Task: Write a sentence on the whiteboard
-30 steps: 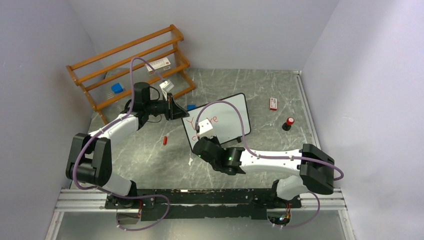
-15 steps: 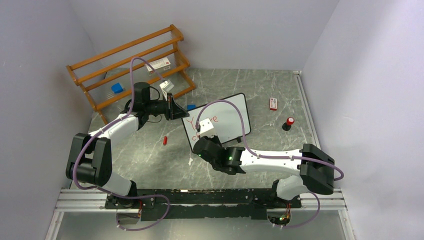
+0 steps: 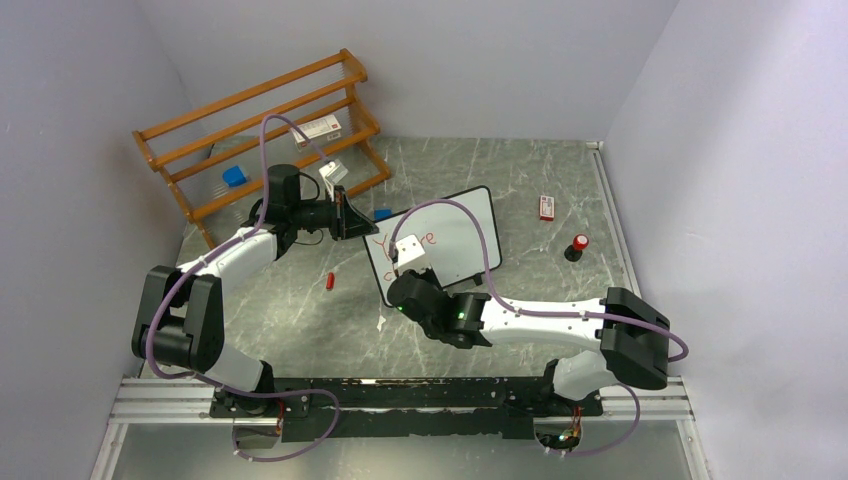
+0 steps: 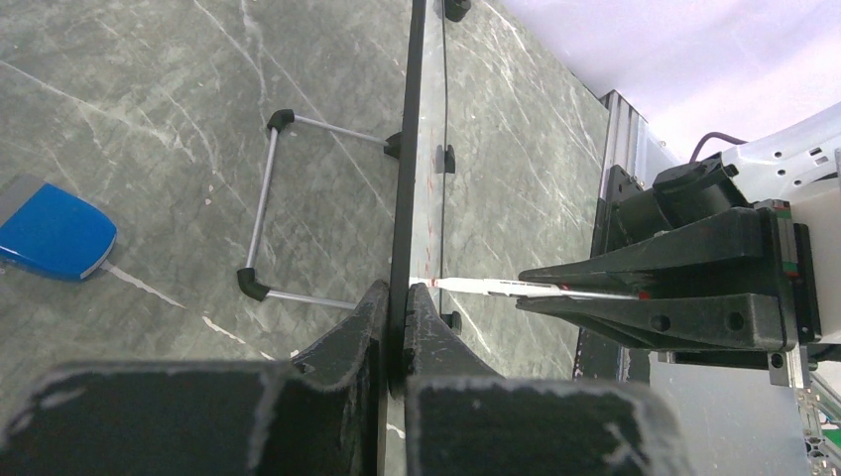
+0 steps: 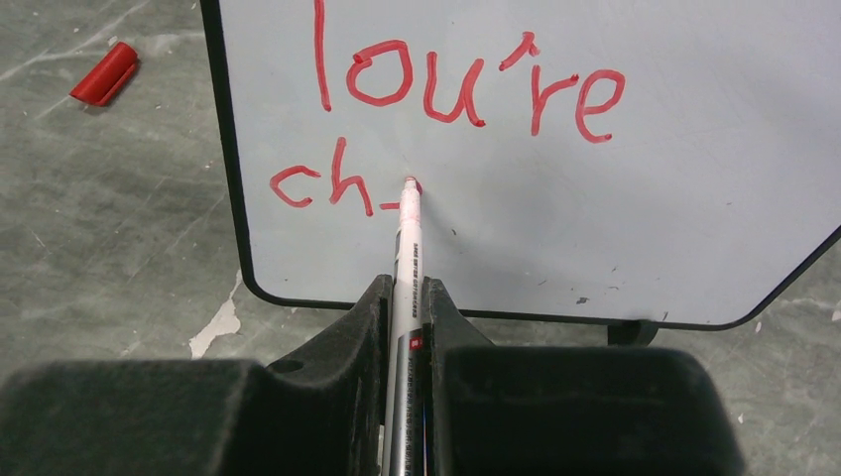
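top external view: the whiteboard (image 3: 455,255) stands propped at a tilt on the counter (image 3: 520,180), near its middle, between the two arms. the left tool (image 4: 397,295) reaches the board's left edge from the side. the right tool (image 5: 405,290) faces the writing surface from the near side.

left wrist view: the board appears edge-on. the left tool's two fingers are pressed together on the thin black frame, one finger on each face. a wire foot (image 4: 268,213) folds out behind the board and rests on the counter. a blue object (image 4: 55,241) lies on the counter behind the board, apart from it.

right wrist view: the right tool pinches a marker (image 5: 408,238) between its fingers, the barrel pointing at the board. the red tip touches the white surface. the sentence (image 5: 466,89) is partly written in red: the upper line reads "you're". the lower line shows "ch" and a short stroke that ends at the marker tip. a red cap (image 5: 104,72) lies on the counter left of the board, not touching it.

other items, top external view:
- a wooden rack (image 3: 260,130) stands at the far left corner of the counter.
- a small red and white box (image 3: 546,207) lies right of the board.
- a red-topped item on a black base (image 3: 578,247) stands near that box.
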Tool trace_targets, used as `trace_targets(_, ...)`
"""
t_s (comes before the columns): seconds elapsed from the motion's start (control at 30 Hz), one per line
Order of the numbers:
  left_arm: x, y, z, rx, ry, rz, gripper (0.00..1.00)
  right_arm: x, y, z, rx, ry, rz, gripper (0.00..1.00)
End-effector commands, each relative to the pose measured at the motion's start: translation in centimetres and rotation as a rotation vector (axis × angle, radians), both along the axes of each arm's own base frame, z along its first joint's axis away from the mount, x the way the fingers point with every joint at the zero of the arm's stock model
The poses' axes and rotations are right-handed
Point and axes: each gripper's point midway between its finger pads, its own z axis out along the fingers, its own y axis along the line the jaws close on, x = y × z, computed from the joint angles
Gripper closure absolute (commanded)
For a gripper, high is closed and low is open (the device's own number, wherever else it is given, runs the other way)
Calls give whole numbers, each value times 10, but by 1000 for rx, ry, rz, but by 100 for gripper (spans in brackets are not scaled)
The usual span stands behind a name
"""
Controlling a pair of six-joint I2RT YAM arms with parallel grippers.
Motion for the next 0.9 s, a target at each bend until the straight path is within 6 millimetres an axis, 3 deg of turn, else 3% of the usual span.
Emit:
trace_targets(0.0, -5, 0, -41, 87, 80, 20, 95, 6, 12, 14, 62, -17, 17, 100)
trace_targets(0.87, -5, 1, -41, 90, 80, 22, 95, -9, -6, -13, 8, 68, 25, 100)
